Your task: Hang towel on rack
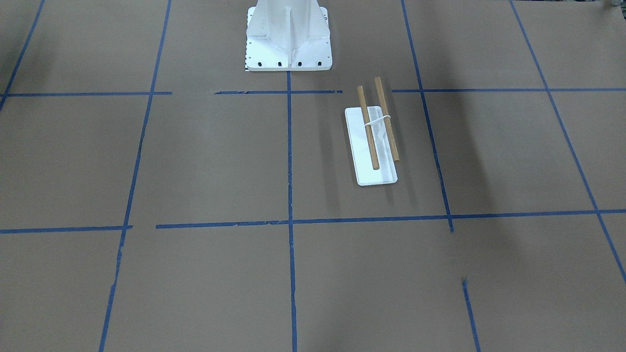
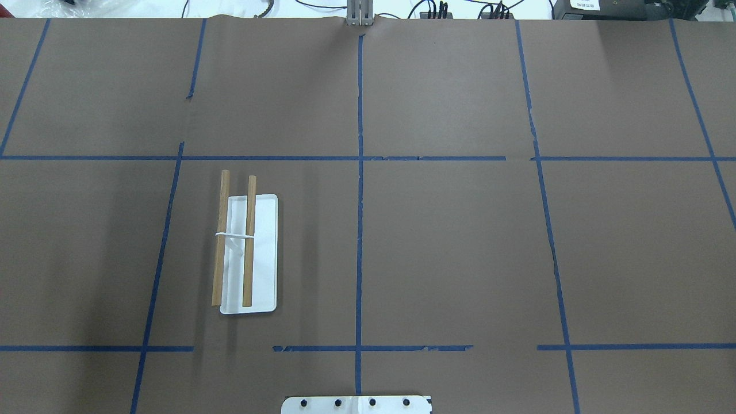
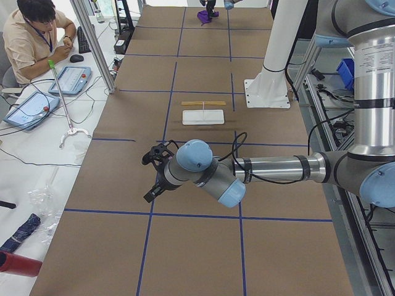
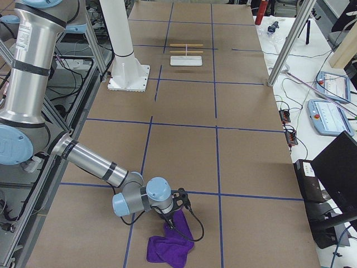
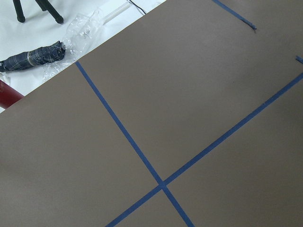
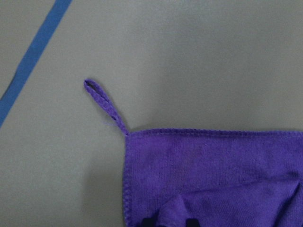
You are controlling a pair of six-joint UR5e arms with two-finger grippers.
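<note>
The purple towel (image 4: pixel 167 245) lies crumpled on the brown table near its right end; the right wrist view shows its corner (image 6: pixel 213 175) with a small loop. My right gripper (image 4: pixel 182 212) is down on the towel's edge. Its two dark fingertips (image 6: pixel 149 222) stand close together with a fold of towel between them, and it is closing on the towel. The rack (image 2: pixel 247 253) stands bare on the robot's left side of the table, a white base with two wooden rods (image 1: pixel 371 146). My left gripper (image 3: pixel 152 179) hovers over bare table, far from the rack; it is open.
The white robot pedestal (image 1: pixel 288 39) stands at the table's near edge, beside the rack. Beyond the far edge, an operator (image 3: pixel 34 37) sits by tablets and cables. A red object and a wrapped umbrella (image 5: pixel 33 56) lie off that edge.
</note>
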